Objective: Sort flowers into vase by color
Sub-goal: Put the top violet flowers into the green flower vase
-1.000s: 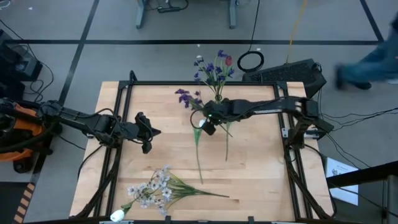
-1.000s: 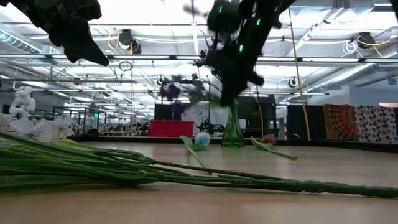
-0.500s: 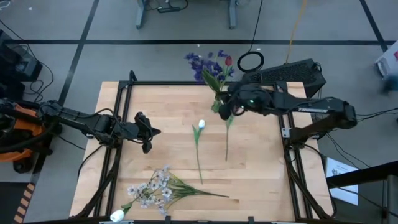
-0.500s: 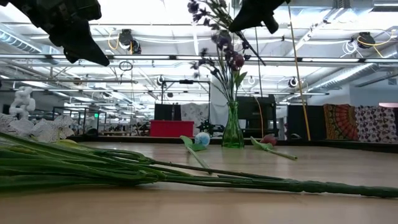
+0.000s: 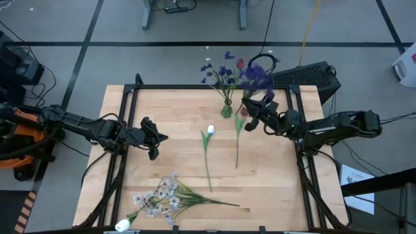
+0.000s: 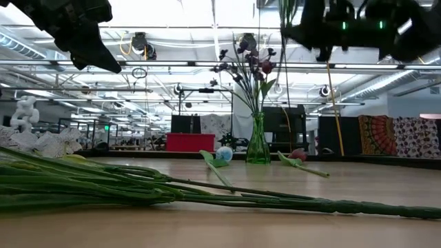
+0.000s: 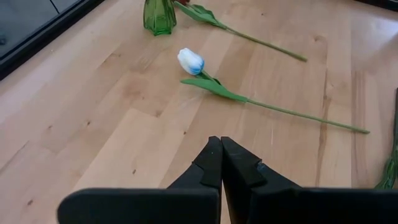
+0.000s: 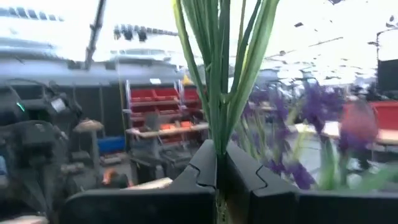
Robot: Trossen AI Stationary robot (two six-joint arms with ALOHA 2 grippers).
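Observation:
A green glass vase [image 5: 227, 110] stands near the table's far edge with purple-blue sprays and a dark red bud [image 5: 239, 64] in it. My right gripper [image 5: 252, 106] is just right of the vase, raised and shut on another purple-blue spray [image 5: 257, 78]. On the table lie a white tulip [image 5: 209, 130], a red-budded flower [image 5: 239, 123] and a white blossom spray [image 5: 158, 195]. My left gripper [image 5: 160, 138] waits shut over the table's left half, touching nothing. My right gripper pinches the purple-blue spray's bundle of green stems and leaves [image 8: 217, 142] between its two fingers. The fingers point slanting upward and the stems run up out of them. The spray is lifted clear of the table, its blossoms [image 8: 311, 102] above the gripper.
The metal frame [image 5: 130, 91] runs along the table's edges. A black case [image 5: 305, 75] lies beyond the far right corner. Bare wood shows between the tulip and my left gripper.
My right gripper has gone from over the table's middle toward the right edge, passing the vase, and has tipped from pointing down to pointing upward. The purple-blue spray in it has swung from low over the table to upright beside the vase.

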